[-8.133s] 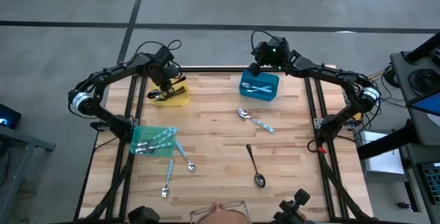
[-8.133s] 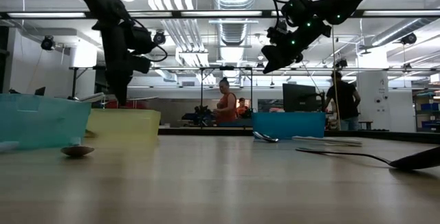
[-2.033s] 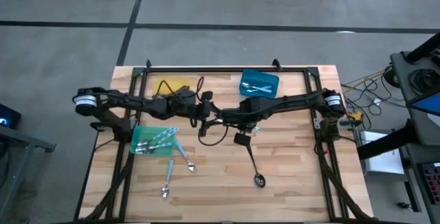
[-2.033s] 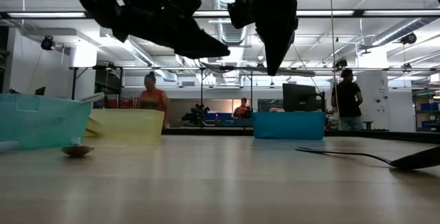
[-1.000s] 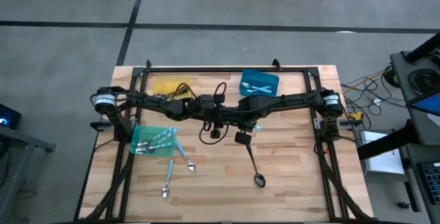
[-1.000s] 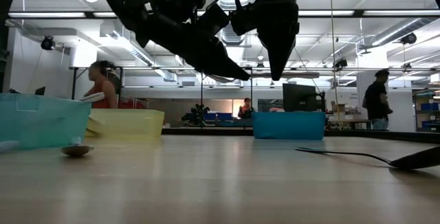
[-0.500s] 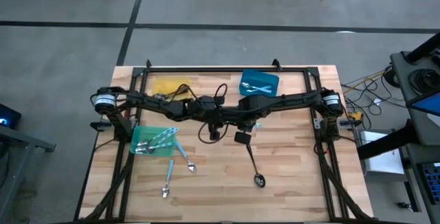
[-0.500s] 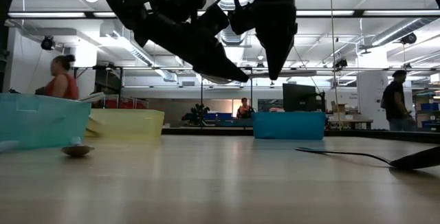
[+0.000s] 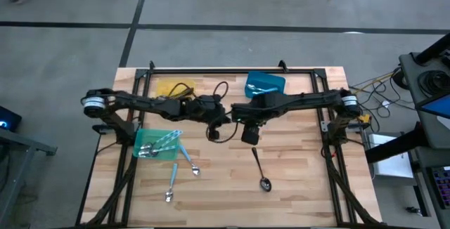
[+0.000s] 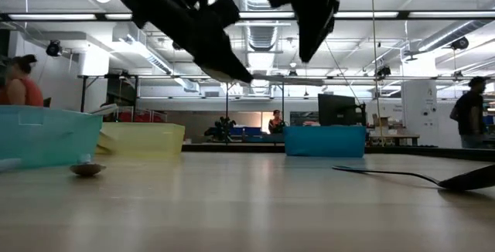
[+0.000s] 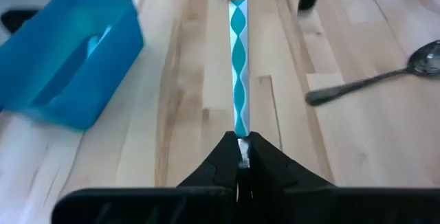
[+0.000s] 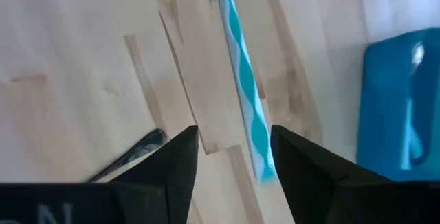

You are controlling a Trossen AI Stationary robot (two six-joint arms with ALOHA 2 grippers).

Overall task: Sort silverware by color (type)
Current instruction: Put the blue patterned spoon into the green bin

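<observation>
Two arms are meeting above the middle of the table in the high view. At the left of that frame a green bin is holding several blue-handled spoons, and two more blue-handled spoons are lying on the wood just below and right of it. A yellow bin is sitting at the upper left of the table. Near the frame's centre, the left end effector is hanging above the table with its fingers pinched tight on one end of a blue-and-white striped utensil, whose handle is sticking straight out ahead of the fingertips. Just right of it, the right end effector is standing spread, its fingers apart on either side of the striped utensil's free end without gripping it. A blue bin is sitting at the upper centre-right of the table, partly under the right arm. A dark spoon is lying alone lower down, below the right end effector, bowl toward the frame's bottom.
</observation>
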